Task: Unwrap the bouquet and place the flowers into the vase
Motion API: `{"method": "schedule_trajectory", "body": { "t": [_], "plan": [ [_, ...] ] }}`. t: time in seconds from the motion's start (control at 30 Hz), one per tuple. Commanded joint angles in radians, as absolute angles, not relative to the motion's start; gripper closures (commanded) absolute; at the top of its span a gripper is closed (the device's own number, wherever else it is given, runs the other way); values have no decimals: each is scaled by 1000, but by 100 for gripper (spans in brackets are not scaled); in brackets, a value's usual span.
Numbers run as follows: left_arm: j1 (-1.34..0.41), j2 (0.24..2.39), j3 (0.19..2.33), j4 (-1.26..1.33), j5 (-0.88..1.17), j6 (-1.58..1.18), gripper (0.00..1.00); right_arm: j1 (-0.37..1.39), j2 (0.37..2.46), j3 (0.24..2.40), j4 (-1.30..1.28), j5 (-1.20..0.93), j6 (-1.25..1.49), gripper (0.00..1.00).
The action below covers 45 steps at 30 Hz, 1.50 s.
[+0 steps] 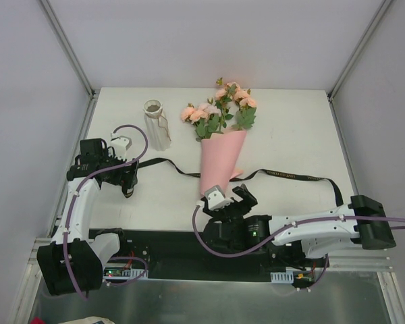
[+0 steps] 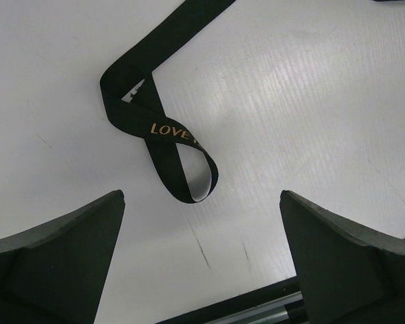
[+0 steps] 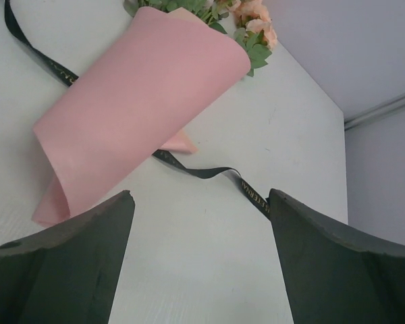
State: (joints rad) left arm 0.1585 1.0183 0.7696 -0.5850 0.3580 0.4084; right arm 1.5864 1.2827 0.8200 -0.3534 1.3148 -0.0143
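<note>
Bouquet [image 1: 221,145] flat on table [image 1: 290,128], cone tip toward arms, blooms at far side; paper wrap on, flowers inside. Ribbon [image 1: 283,175] slack, trailing both ways from under cone: looks untied, so wrap likely free to open. Vase [image 1: 156,125] upright just left of blooms, no stems in it. Right gripper [image 1: 231,194] raised at cone tip, jaws apart, nothing held; arm reaches in along near edge. Left gripper [image 1: 129,187] jaws wide, pointing down over ribbon's left end, elbow bent

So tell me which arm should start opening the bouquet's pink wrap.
The right arm: its open jaws face the pink wrap at its narrow end, close by. The left arm hovers over the black ribbon end, off to the side.
</note>
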Motion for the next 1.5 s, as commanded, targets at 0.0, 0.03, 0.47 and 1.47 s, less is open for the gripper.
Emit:
{"method": "schedule_trajectory", "body": {
  "t": [0.0, 0.03, 0.47, 1.47],
  "plan": [
    [163, 1003, 785, -597, 376, 413, 1, 1621, 1291, 865, -496, 1287, 137, 13],
    [163, 1003, 785, -597, 377, 413, 1, 1621, 1298, 848, -451, 1255, 96, 13],
    [163, 996, 779, -597, 382, 422, 1, 1430, 1586, 965, -198, 865, -235, 4],
    [164, 983, 807, -604, 368, 442, 1, 1443, 1344, 807, 438, 1446, -640, 2]
  ]
}}
